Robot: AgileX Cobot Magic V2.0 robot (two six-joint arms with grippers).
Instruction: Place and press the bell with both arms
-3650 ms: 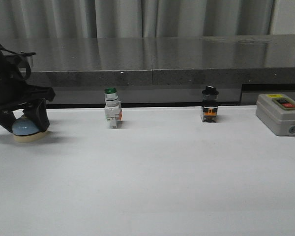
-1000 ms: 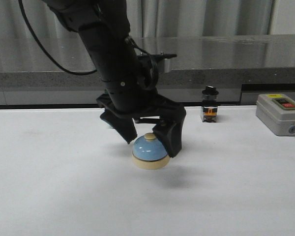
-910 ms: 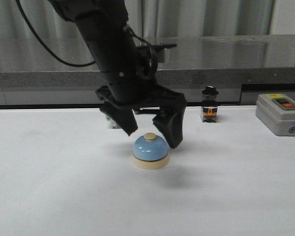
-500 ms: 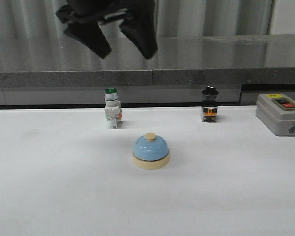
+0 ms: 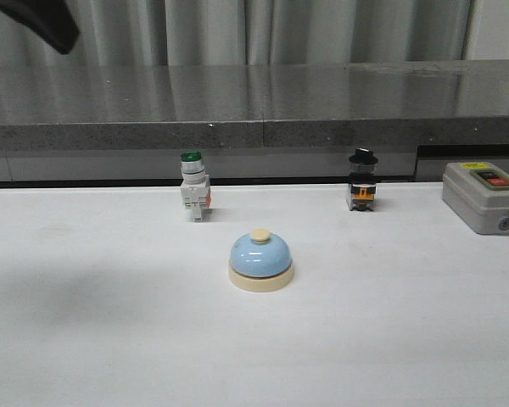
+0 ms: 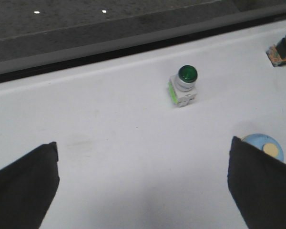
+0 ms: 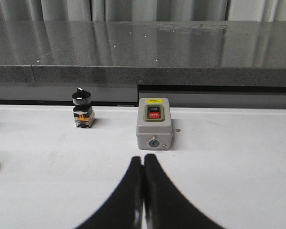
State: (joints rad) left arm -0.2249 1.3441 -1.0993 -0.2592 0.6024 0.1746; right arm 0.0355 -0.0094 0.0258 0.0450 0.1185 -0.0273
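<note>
The left gripper hangs high above the table, fingers spread wide and empty. The right gripper waits low, fingertips pressed together, holding nothing, likely readied as a blunt point for pressing. The bell stands upright alone at mid-table, apart from the green-capped switch and grey box, leaving clear access to its button.

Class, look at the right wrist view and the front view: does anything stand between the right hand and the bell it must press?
Nothing visible does. The bell sits alone on bare table. The black switch and grey box stand farther back, beyond the shut right hand, not on the line toward the bell.
</note>
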